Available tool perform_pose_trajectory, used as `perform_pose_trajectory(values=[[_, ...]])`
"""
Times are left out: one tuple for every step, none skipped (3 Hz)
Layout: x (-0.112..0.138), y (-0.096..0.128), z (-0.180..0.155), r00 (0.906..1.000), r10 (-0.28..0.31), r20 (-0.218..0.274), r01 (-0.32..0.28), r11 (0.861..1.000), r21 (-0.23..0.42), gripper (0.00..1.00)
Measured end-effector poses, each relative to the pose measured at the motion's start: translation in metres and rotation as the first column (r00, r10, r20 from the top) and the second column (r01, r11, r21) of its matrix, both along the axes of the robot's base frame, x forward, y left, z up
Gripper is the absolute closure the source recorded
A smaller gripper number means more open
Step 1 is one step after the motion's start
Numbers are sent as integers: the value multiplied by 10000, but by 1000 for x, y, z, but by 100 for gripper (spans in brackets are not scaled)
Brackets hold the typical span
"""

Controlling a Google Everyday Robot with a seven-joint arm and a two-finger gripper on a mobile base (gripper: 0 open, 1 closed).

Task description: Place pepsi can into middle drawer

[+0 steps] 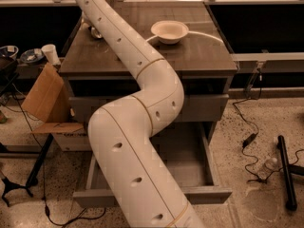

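Note:
My white arm [137, 141] rises from the bottom of the camera view, over the cabinet, to the far left corner of its top. There the gripper [93, 30] is mostly hidden, low over the wooden top. The pepsi can shows only as a small silvery shape beside the arm, at the gripper. The middle drawer [209, 194] is pulled out below the shut topmost drawer [204, 107]. Its grey tray is mostly covered by my arm.
A white bowl [169, 31] sits on the cabinet top [204, 56] at the back centre. A cardboard box [45, 99] leans against the cabinet's left side, with a white cup [50, 53] behind it. Cables and a black bar [285, 172] lie on the floor at right.

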State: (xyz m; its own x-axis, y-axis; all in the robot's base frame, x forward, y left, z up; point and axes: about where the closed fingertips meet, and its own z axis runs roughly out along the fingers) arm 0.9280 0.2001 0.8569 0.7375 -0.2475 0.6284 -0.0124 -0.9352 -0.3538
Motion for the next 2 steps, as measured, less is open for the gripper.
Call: perform_pose_trajectory(values=[[5, 1, -1, 9998, -140, 152, 139, 9999, 70, 64], [11, 1, -1, 9990, -284, 333, 281, 9996, 85, 87]])
